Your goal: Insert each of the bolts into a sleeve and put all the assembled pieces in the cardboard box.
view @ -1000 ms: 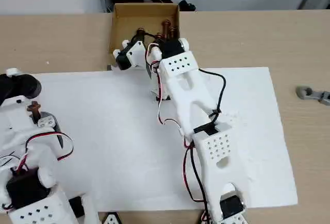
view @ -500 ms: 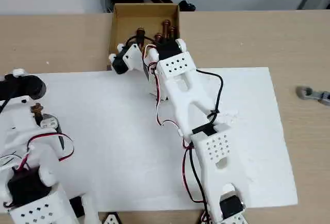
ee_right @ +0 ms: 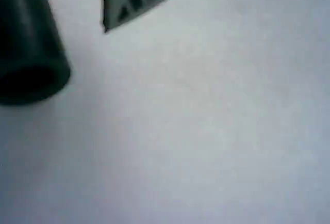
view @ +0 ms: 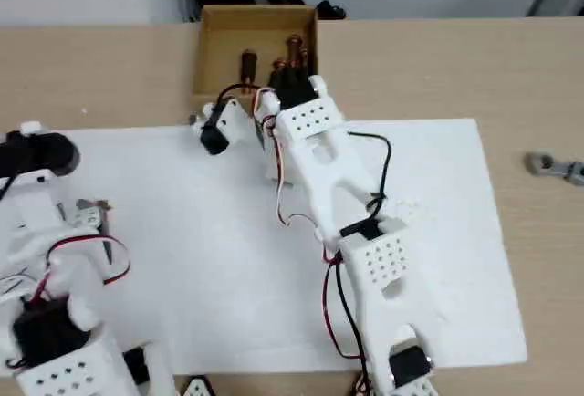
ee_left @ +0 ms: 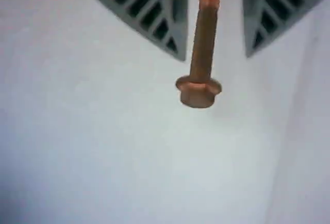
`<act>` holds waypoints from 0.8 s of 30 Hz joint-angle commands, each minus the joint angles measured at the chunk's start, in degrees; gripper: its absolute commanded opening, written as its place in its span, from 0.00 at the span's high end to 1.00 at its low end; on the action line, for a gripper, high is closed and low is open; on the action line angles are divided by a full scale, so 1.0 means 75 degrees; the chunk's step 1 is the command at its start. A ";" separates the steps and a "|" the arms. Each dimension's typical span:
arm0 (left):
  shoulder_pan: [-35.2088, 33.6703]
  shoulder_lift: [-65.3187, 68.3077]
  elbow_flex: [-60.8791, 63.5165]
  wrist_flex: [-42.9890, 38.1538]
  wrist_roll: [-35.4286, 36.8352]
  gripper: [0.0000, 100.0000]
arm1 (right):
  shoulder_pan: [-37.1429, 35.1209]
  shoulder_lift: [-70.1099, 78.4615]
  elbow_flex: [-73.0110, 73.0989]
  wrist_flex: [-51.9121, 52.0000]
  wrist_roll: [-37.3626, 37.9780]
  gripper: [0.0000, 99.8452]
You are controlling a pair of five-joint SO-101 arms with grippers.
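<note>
Several assembled pieces point(view: 294, 49) sat in cardboard box point(view: 212, 49) at 12 o'clock; left jaws open around bolt point(ee_left: 201, 48); sleeve point(ee_right: 28, 53) beside right jaws, grip indeterminate; insertion judged pending.

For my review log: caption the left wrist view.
Left gripper is open around a copper bolt over the white sheet.

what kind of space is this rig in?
Likely a robotics lab bench: white left arm and right arm at a wooden table, white sheet as work mat, cardboard box holding bolts.
</note>
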 commanded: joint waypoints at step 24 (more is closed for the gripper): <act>-0.0012 -0.0047 0.0369 -0.0223 0.0328 0.93 | 0.0252 0.0955 -0.0047 -0.0580 0.0422 0.67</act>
